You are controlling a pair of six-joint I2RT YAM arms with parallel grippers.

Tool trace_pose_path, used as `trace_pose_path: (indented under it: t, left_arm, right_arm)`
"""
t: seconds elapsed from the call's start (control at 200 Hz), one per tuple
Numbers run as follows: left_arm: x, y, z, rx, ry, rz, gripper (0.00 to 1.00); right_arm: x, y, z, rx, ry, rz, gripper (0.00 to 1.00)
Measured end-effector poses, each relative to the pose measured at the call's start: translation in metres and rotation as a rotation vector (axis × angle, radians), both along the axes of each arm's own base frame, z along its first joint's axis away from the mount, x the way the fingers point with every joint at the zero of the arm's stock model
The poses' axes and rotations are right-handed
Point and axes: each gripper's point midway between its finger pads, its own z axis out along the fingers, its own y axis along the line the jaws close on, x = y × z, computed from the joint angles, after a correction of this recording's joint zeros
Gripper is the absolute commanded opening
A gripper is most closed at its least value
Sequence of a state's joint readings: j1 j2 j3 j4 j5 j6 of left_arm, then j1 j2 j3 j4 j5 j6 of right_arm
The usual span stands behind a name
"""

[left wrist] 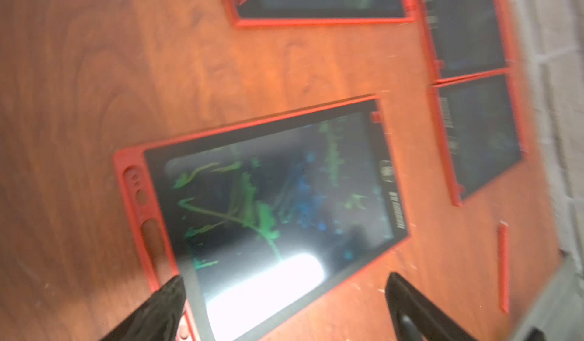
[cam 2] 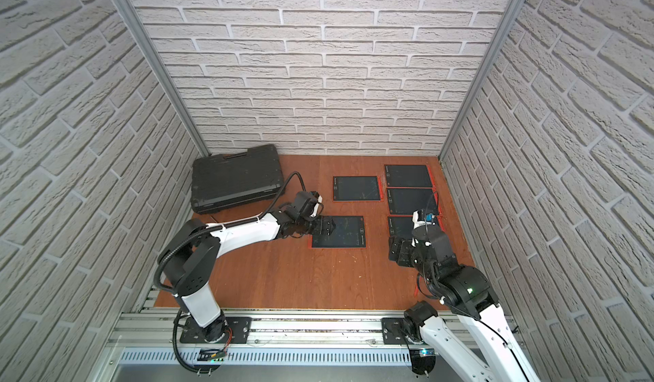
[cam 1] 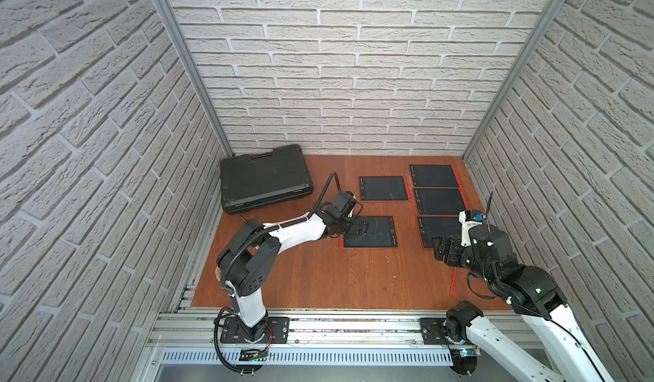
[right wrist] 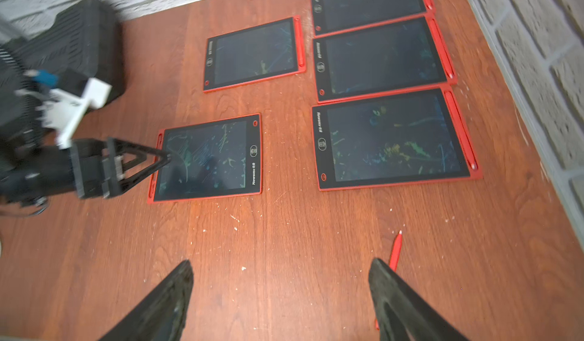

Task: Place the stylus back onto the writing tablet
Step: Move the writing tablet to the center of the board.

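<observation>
The stylus (right wrist: 395, 251) lies loose on the worktop (right wrist: 284, 228), just beside one finger of the right gripper (right wrist: 281, 262), which is wide open and empty. The left gripper (left wrist: 284, 277), equally wide and empty, hovers over the writing tablet's (right wrist: 205, 159) slot edge. Closing off-centre could flick the thin stylus away. Its near end hides behind that finger; the left wrist view is blurred.

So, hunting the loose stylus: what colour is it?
Red stylus, clearest in the right wrist view.
</observation>
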State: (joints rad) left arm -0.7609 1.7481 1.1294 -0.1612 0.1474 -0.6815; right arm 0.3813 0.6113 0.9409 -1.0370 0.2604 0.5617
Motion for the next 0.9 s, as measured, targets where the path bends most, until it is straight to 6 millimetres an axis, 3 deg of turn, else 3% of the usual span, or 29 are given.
trace_pose_path:
  t: [0.13, 0.31, 0.555, 0.705, 0.9]
  left_arm:
    - [-0.004, -0.018, 0.037, -0.073, -0.052, -0.148, 0.98]
    - [-0.016, -0.030, 0.072, -0.118, -0.096, -0.305, 0.98]
    - [-0.028, -0.034, 0.103, -0.146, -0.104, -0.390, 0.98]
    - [-0.036, -0.031, 0.112, -0.147, -0.089, -0.400, 0.98]
    - [-0.048, -0.025, 0.124, -0.136, -0.083, -0.384, 0.98]
  right_arm:
    - [0.003, -0.008, -0.019, 0.024, 0.054, -0.124, 0.80]
    - [0.003, -0.028, -0.054, -0.027, 0.168, -0.328, 0.63]
    - [0.005, -0.053, -0.085, -0.175, 0.307, -0.571, 0.60]
    - [0.005, -0.064, -0.093, -0.160, 0.305, -0.663, 0.55]
    - [-0.016, -0.080, -0.135, -0.101, 0.384, -0.763, 0.51]
